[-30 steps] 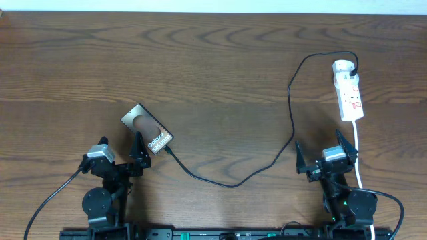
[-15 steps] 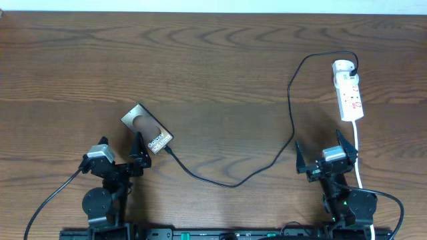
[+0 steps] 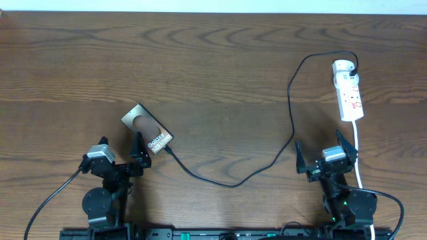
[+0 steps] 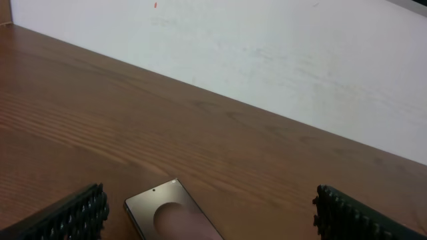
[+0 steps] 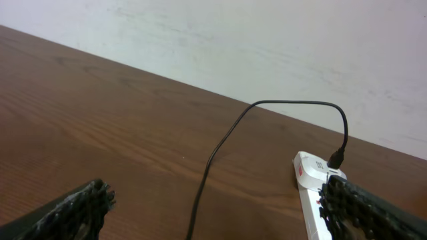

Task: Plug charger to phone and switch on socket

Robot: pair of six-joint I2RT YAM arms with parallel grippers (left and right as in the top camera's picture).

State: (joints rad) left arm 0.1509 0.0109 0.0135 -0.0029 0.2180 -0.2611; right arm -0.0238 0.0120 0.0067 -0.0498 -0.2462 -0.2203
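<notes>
My left gripper (image 3: 121, 148) is held up over the brown wood-grain table (image 3: 220, 60) with its two ridged black fingers (image 4: 70, 217) spread wide apart, holding nothing. Just ahead of it, and a little towards my right side, lies the phone (image 3: 147, 129), a flat tan-brown rectangle printed with white "Galaxy" lettering and a large dark oval. It sits at an angle, and its far end shows between my left fingers in the left wrist view. My right-hand finger on that gripper is just beside the phone's near edge. The charger (image 3: 233, 183), a long thin black cable, has its small plug tip at the phone's end nearest my right arm. I cannot tell whether it is fully seated. From there the cable sags towards me, then climbs past the inner side of my right gripper (image 3: 320, 145). That gripper is also spread open and empty. Ahead of it lies the socket (image 3: 348, 91), a narrow white power strip with red markings. The cable is plugged in at its rounded far end, and its white cord (image 3: 358, 157) runs back beside my right gripper. I cannot read the switch position.
</notes>
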